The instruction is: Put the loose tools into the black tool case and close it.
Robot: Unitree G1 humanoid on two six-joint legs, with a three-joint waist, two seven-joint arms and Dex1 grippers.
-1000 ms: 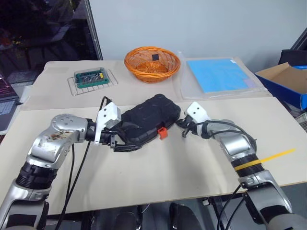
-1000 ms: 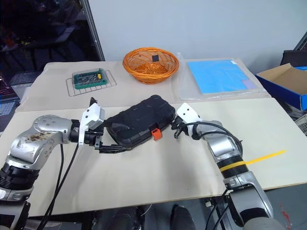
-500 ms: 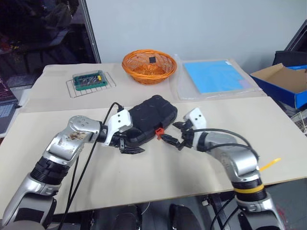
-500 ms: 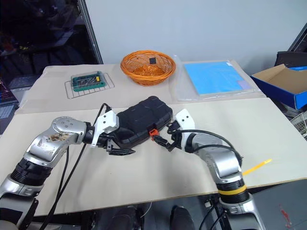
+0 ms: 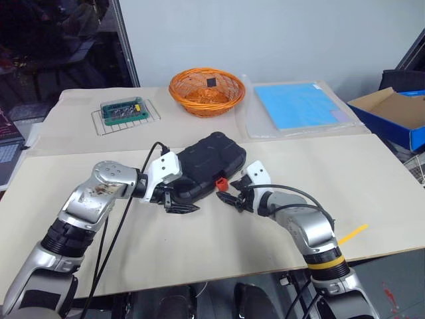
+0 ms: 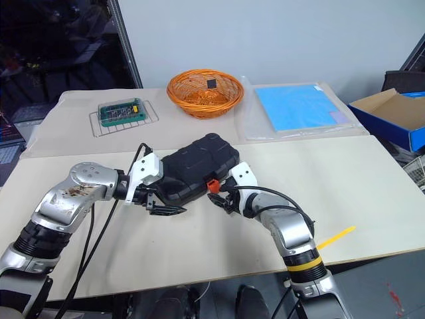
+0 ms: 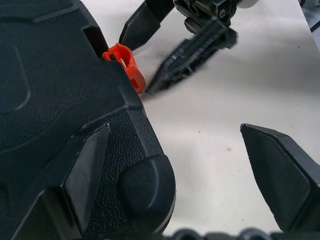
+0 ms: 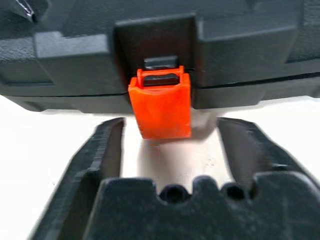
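Beige paper-covered table against a pale grey wall; black tool case lies lid-down-shut near the middle, its long axis running diagonally from the robot's near left to far right, and no loose tools are visible anywhere on the surface. Case is textured moulded plastic, pebbled skin, rounded corners, raised panels on the lid. Orange latch sits on the near long edge, smooth glossy plastic, a small rectangular tab hanging down over the seam between lid and base; whether it is snapped home cannot be told. Key relation: right gripper is aimed straight at that latch, just short of it, one black finger to each side of the tab and not touching, jaws partly spread and holding nothing. Its fingers are ribbed, tapering to blunt tips. Left gripper is at the case's near-left corner, spread wide, one finger lying against the case's corner, the other out over bare table; it grips nothing, looks like a brace. Right arm is plainly the nearer to the latch; judged next step is pressing the tab shut while the left steadies. Farther back: orange wicker basket, green bit set on a wire rack, blue sheet in a clear sleeve, blue cardboard box off the right edge
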